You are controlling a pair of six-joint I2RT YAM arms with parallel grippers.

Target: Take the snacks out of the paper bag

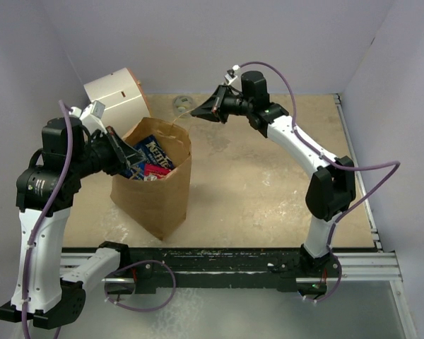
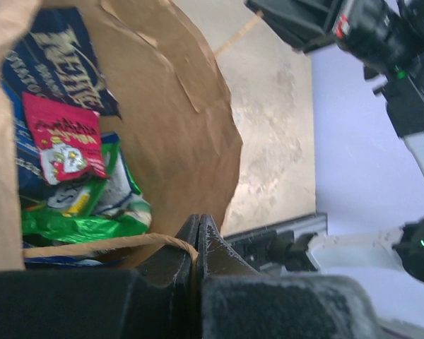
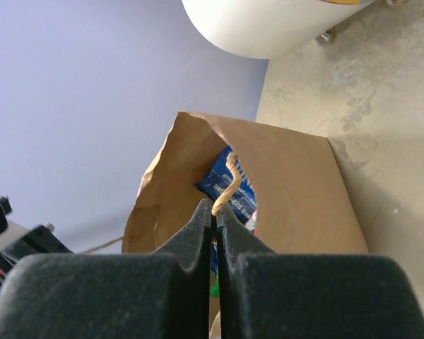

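The brown paper bag (image 1: 157,191) stands upright at the left of the table with its mouth open. Snacks lie inside it: a blue packet with white lettering (image 1: 156,149), a red one (image 2: 62,136) and a green one (image 2: 81,224). My left gripper (image 1: 127,154) is at the bag's left rim, shut on a twine handle (image 2: 127,242). My right gripper (image 1: 196,113) is up and to the right of the bag, shut on the other twine handle (image 3: 228,185), which runs taut from the bag's far rim. The bag (image 3: 297,191) and the blue packet (image 3: 233,192) show beyond its fingertips.
A white cylinder with an orange rim (image 1: 116,92) lies just behind the bag. A small grey ring (image 1: 181,104) lies at the back of the table. Walls close in the back and both sides. A metal rail (image 1: 268,263) runs along the near edge.
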